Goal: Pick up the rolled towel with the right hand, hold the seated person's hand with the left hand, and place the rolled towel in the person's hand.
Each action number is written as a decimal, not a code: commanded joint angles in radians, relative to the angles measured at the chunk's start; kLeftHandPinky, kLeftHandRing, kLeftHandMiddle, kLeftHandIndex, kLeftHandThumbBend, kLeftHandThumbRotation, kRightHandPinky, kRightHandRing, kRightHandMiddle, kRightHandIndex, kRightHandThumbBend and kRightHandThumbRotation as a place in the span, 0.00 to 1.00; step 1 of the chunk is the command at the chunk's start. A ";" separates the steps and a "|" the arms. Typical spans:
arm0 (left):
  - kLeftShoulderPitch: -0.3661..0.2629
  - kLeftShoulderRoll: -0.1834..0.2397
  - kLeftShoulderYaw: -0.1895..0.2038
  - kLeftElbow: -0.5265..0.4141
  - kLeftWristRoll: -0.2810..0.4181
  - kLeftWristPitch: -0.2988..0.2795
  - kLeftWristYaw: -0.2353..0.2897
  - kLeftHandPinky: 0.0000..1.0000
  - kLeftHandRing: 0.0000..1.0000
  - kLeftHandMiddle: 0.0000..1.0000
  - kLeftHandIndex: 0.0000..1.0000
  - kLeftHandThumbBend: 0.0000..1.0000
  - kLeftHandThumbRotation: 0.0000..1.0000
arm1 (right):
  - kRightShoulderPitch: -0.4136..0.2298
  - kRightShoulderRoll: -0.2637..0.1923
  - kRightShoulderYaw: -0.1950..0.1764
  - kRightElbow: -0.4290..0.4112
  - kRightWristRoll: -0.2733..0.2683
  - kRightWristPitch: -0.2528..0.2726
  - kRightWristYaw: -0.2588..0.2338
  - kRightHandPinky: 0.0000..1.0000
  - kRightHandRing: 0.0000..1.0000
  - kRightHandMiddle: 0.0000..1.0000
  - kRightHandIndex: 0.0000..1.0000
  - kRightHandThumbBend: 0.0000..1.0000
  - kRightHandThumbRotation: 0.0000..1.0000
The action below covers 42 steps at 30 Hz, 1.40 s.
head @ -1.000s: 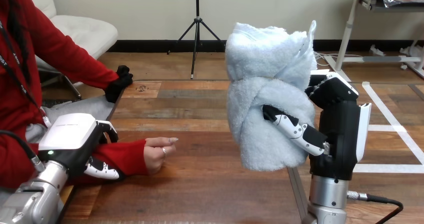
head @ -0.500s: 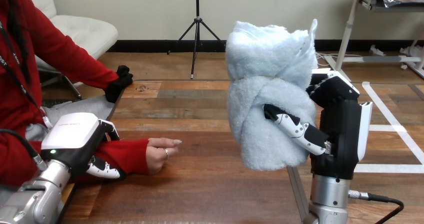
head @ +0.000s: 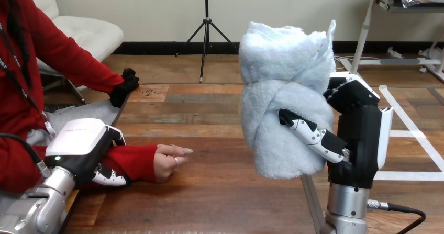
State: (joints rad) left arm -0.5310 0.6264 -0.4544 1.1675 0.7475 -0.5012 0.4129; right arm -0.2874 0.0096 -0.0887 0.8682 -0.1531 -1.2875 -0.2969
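The towel [head: 285, 103] was clasped upright at three o'clock by the right robot hand [head: 358, 140], seemingly ready for handover. At eight o'clock the person's forearm [head: 133, 160] was gripped by the left robot hand [head: 78, 142], likely for steadying.

The wooden table [head: 209, 202] is made of planks in mixed brown shades, with a small dark mark [head: 148, 92] near its far left corner, a black object [head: 124, 85] of unclear kind just beside that, and a thin grey strip [head: 312, 205] crossing its near right.
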 commanded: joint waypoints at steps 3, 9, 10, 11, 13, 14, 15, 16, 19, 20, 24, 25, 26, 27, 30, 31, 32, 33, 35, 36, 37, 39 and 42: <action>-0.006 -0.021 -0.021 -0.008 0.004 -0.007 -0.025 0.40 0.41 0.45 0.47 0.85 0.12 | -0.036 0.024 0.000 -0.069 0.038 0.002 0.020 0.24 0.30 0.42 0.44 0.72 0.00; -0.002 -0.025 -0.019 -0.013 -0.007 -0.012 -0.045 0.39 0.40 0.44 0.45 0.85 0.09 | -0.032 0.028 0.001 -0.073 0.053 0.006 0.041 0.24 0.30 0.42 0.44 0.72 0.00; -0.001 -0.025 -0.019 -0.014 -0.009 -0.013 -0.047 0.39 0.40 0.44 0.45 0.85 0.08 | -0.032 0.029 0.001 -0.074 0.054 0.008 0.043 0.24 0.30 0.42 0.44 0.72 0.00; 0.000 -0.026 -0.020 -0.016 -0.008 -0.013 -0.048 0.39 0.40 0.44 0.45 0.85 0.08 | -0.031 0.029 -0.001 -0.075 0.053 0.009 0.045 0.24 0.30 0.42 0.44 0.72 0.00; 0.001 -0.026 -0.022 -0.019 -0.008 -0.012 -0.049 0.38 0.39 0.43 0.44 0.85 0.07 | -0.030 0.030 -0.003 -0.077 0.051 0.011 0.047 0.24 0.30 0.42 0.44 0.72 0.00; 0.002 -0.027 -0.023 -0.021 -0.007 -0.012 -0.048 0.38 0.39 0.43 0.44 0.85 0.07 | -0.029 0.031 -0.005 -0.078 0.049 0.013 0.047 0.24 0.30 0.42 0.44 0.72 0.00; 0.003 -0.027 -0.024 -0.023 -0.006 -0.013 -0.048 0.38 0.38 0.43 0.44 0.85 0.07 | -0.029 0.032 -0.007 -0.079 0.048 0.014 0.048 0.24 0.30 0.42 0.44 0.72 0.00; 0.003 -0.027 -0.025 -0.024 -0.006 -0.012 -0.048 0.37 0.38 0.42 0.43 0.85 0.06 | -0.029 0.032 -0.008 -0.080 0.047 0.015 0.048 0.24 0.30 0.42 0.44 0.72 0.00; 0.006 -0.029 -0.025 -0.030 -0.008 -0.016 -0.051 0.36 0.37 0.41 0.42 0.85 0.05 | -0.027 0.033 -0.011 -0.084 0.043 0.022 0.048 0.24 0.30 0.42 0.44 0.72 0.00; 0.007 -0.030 -0.024 -0.031 -0.010 -0.019 -0.054 0.36 0.37 0.41 0.42 0.85 0.05 | -0.027 0.033 -0.011 -0.084 0.043 0.023 0.049 0.24 0.30 0.42 0.44 0.72 0.00; 0.011 -0.032 -0.023 -0.035 -0.016 -0.025 -0.056 0.35 0.36 0.41 0.41 0.84 0.03 | -0.028 0.033 -0.012 -0.082 0.044 0.024 0.053 0.24 0.30 0.42 0.44 0.72 0.00; 0.011 -0.033 -0.023 -0.036 -0.017 -0.026 -0.055 0.35 0.36 0.40 0.41 0.84 0.03 | -0.028 0.032 -0.012 -0.081 0.044 0.024 0.055 0.24 0.30 0.42 0.44 0.72 0.00; 0.013 -0.033 -0.024 -0.037 -0.017 -0.028 -0.053 0.35 0.36 0.40 0.41 0.84 0.02 | -0.028 0.032 -0.012 -0.078 0.045 0.024 0.056 0.24 0.30 0.42 0.44 0.72 0.00; 0.013 -0.034 -0.024 -0.038 -0.017 -0.029 -0.052 0.35 0.36 0.40 0.41 0.83 0.01 | -0.029 0.032 -0.012 -0.077 0.046 0.025 0.057 0.24 0.30 0.42 0.44 0.72 0.00; 0.015 -0.035 -0.024 -0.042 -0.019 -0.032 -0.050 0.35 0.35 0.40 0.40 0.83 0.01 | -0.030 0.032 -0.013 -0.072 0.045 0.028 0.059 0.24 0.30 0.42 0.44 0.72 0.00; 0.015 -0.035 -0.024 -0.043 -0.020 -0.033 -0.050 0.34 0.35 0.40 0.40 0.83 0.01 | -0.030 0.032 -0.014 -0.071 0.044 0.028 0.060 0.24 0.30 0.42 0.44 0.72 0.00; 0.016 -0.036 -0.023 -0.046 -0.021 -0.032 -0.054 0.34 0.35 0.40 0.40 0.83 0.00 | -0.031 0.032 -0.014 -0.067 0.042 0.029 0.060 0.24 0.30 0.42 0.44 0.72 0.00; 0.017 -0.036 -0.022 -0.048 -0.023 -0.032 -0.056 0.34 0.35 0.39 0.40 0.82 0.00 | -0.031 0.032 -0.014 -0.064 0.041 0.029 0.060 0.24 0.30 0.42 0.44 0.72 0.00; 0.019 -0.037 -0.020 -0.053 -0.026 -0.033 -0.058 0.34 0.35 0.39 0.40 0.82 0.00 | -0.033 0.032 -0.014 -0.056 0.041 0.029 0.060 0.24 0.30 0.42 0.44 0.72 0.00; 0.020 -0.037 -0.019 -0.055 -0.027 -0.034 -0.058 0.34 0.35 0.39 0.39 0.82 0.00 | -0.034 0.032 -0.014 -0.052 0.042 0.028 0.061 0.24 0.30 0.42 0.44 0.72 0.00; 0.021 -0.037 -0.019 -0.057 -0.029 -0.035 -0.058 0.34 0.35 0.39 0.39 0.82 0.00 | -0.035 0.032 -0.014 -0.050 0.043 0.027 0.062 0.24 0.30 0.42 0.44 0.72 0.00; 0.023 -0.038 -0.018 -0.062 -0.030 -0.036 -0.056 0.34 0.35 0.39 0.39 0.82 0.00 | -0.035 0.034 -0.014 -0.043 0.039 0.028 0.059 0.24 0.30 0.42 0.44 0.72 0.00; 0.025 -0.039 -0.018 -0.070 -0.030 -0.033 -0.058 0.34 0.35 0.39 0.39 0.82 0.00 | -0.036 0.035 -0.017 -0.037 0.030 0.031 0.053 0.24 0.30 0.42 0.44 0.73 0.00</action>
State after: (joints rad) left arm -0.5257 0.6258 -0.4514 1.1351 0.7122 -0.5198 0.3710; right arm -0.2787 0.0386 -0.0934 0.8422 -0.1171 -1.2521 -0.2388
